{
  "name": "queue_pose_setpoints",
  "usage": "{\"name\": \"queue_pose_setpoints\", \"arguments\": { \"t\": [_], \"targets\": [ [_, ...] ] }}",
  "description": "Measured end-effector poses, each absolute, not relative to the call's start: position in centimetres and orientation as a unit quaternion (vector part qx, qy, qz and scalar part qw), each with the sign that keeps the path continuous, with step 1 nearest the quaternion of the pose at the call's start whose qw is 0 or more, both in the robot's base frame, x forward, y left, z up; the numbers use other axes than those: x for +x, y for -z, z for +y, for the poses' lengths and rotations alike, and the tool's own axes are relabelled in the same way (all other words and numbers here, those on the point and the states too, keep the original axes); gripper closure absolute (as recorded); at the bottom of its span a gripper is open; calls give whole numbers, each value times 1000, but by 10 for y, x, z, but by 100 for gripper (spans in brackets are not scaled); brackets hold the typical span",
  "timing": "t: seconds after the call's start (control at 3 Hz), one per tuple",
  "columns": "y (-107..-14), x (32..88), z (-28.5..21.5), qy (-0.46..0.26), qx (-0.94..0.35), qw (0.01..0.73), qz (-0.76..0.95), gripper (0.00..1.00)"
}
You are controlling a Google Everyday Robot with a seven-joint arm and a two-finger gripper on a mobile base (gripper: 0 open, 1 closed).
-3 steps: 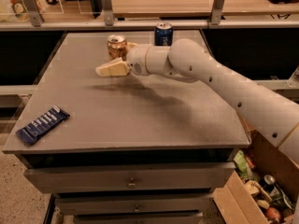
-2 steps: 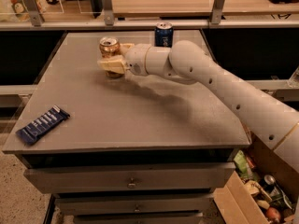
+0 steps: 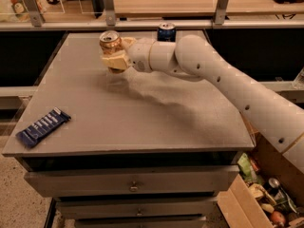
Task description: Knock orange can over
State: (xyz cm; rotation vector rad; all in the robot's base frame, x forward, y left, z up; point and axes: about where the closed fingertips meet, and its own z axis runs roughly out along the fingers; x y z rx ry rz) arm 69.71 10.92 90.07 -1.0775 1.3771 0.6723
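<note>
orange can [image 3: 110,39]: looks light, stiff, smooth.
push: high, near top.
gripper [image 3: 115,61]: at can's 5 o'clock; closing.

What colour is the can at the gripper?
Orange-gold can, silver top, seen in the camera view; the gripper is right at it, far side of the table.

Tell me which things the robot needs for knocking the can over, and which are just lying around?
For the job:
orange can, at the table's far side
gripper, at the can's lower part

Just lying about:
blue can, behind the arm
blue snack packet, at the near corner
</note>
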Motion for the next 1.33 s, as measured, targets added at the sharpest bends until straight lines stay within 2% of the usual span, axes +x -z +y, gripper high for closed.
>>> {"name": "queue_pose_setpoints", "arguments": {
  "t": [0.33, 1.0, 1.33],
  "targets": [
    [-915, 699, 100, -266, -476, 601, 585, 100],
    [-949, 708, 69, -198, -487, 633, 569, 100],
    [-956, 705, 56, -151, -510, 625, 572, 100]
  ]
}}
